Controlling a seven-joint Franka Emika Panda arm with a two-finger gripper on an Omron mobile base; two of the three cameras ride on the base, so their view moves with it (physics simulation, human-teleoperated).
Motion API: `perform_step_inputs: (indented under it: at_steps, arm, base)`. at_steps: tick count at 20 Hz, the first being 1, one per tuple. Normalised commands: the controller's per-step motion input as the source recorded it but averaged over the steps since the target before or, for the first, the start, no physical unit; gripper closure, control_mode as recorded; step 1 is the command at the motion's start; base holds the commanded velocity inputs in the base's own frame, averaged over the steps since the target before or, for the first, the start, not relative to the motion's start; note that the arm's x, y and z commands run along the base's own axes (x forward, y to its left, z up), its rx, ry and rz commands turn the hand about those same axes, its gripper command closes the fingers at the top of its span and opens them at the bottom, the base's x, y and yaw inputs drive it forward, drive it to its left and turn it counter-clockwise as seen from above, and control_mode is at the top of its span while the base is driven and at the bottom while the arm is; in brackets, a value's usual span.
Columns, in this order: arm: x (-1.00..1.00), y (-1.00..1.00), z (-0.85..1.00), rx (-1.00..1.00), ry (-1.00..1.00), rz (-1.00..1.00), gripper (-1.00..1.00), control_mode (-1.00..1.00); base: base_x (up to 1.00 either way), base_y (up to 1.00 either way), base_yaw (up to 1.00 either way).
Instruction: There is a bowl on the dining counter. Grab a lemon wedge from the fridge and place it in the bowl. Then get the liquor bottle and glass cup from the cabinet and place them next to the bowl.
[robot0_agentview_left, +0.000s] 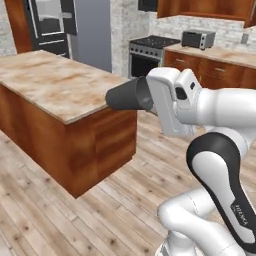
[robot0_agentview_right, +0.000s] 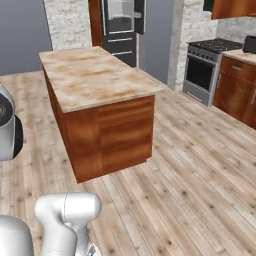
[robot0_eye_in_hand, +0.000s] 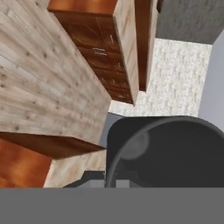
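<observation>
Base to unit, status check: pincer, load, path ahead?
Pincer holding the cup. Arm folded over wood floor beside kitchen island. Bowl, lemon wedge, bottle unseen. Stove and fridge beyond.

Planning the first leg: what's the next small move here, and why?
Probably drive the base toward the dining counter with the held cup. The fridge stands far behind the island, well beyond the arm's reach, and placing the held cup comes first.

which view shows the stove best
The right base view: the stove stands unobstructed at upper right, with oven door and cooktop both plain. The left base view has the stove too, but farther off and its lower front is cut by the white gripper body. The hand view looks across wood floor and cabinet fronts instead.
</observation>
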Motion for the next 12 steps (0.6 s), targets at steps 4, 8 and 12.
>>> perform_step_inputs:
  at_steps: [4, 8, 12]
  arm:
    - [0.00, 0.00, 0.00, 0.00, 0.00, 0.00, 1.00, 1.00]
    - [0.00, 0.00, 0.00, 0.00, 0.00, 0.00, 1.00, 1.00]
    - [0.00, 0.00, 0.00, 0.00, 0.00, 0.00, 1.00, 1.00]
  base:
    - [-0.87, 1.00, 0.15]
    - [-0.83, 1.00, 0.14]
    - [-0.82, 1.00, 0.13]
